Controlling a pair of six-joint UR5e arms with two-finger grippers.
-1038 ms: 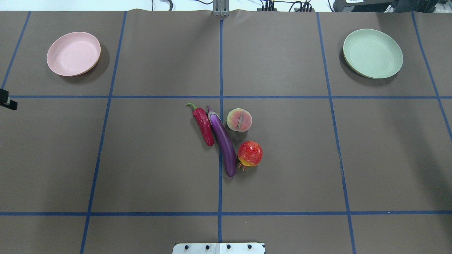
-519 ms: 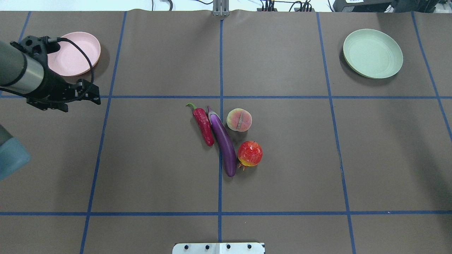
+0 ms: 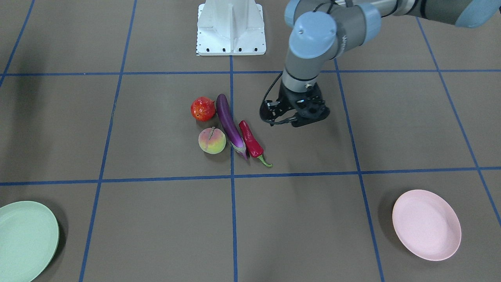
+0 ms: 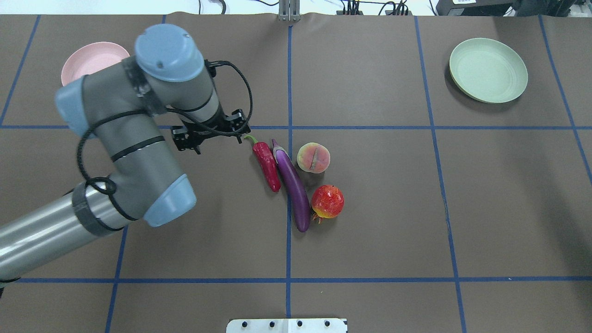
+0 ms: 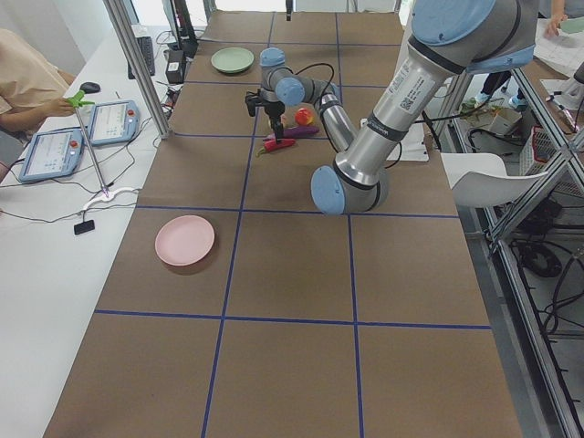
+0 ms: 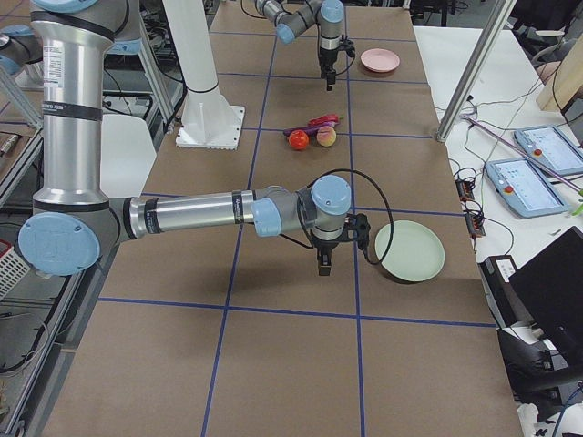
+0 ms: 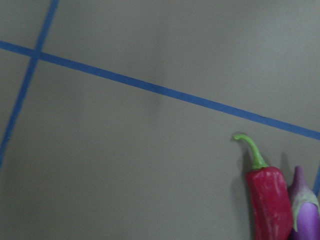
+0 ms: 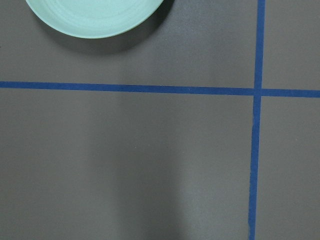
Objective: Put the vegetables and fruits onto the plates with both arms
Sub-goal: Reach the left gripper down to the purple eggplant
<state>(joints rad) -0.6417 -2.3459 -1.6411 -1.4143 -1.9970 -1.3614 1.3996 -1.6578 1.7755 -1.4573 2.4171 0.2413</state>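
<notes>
The red chili (image 4: 267, 165), the purple eggplant (image 4: 293, 187), the peach (image 4: 313, 157) and the bumpy red-orange fruit (image 4: 327, 201) lie close together at the table's centre. My left gripper (image 4: 212, 134) hangs just left of the chili's green stem, touching nothing; it is open. The left wrist view shows the chili (image 7: 267, 200) and the eggplant cap (image 7: 305, 220) at its lower right. The pink plate (image 4: 88, 58) is far left, partly behind my left arm. The mint plate (image 4: 488, 69) is far right. My right gripper (image 6: 323, 266) shows only in the exterior left and right views, beside the mint plate (image 6: 410, 250).
The white base pedestal (image 3: 231, 27) stands at the robot's side of the table. Blue tape lines (image 4: 289, 92) divide the brown table cover into squares. A desk with tablets (image 5: 91, 128) and an operator stands along the far edge.
My left arm has swung in from the left edge to the centre and is still moving beside the chili, covering part of the pink plate. The produce and plates have not moved.
</notes>
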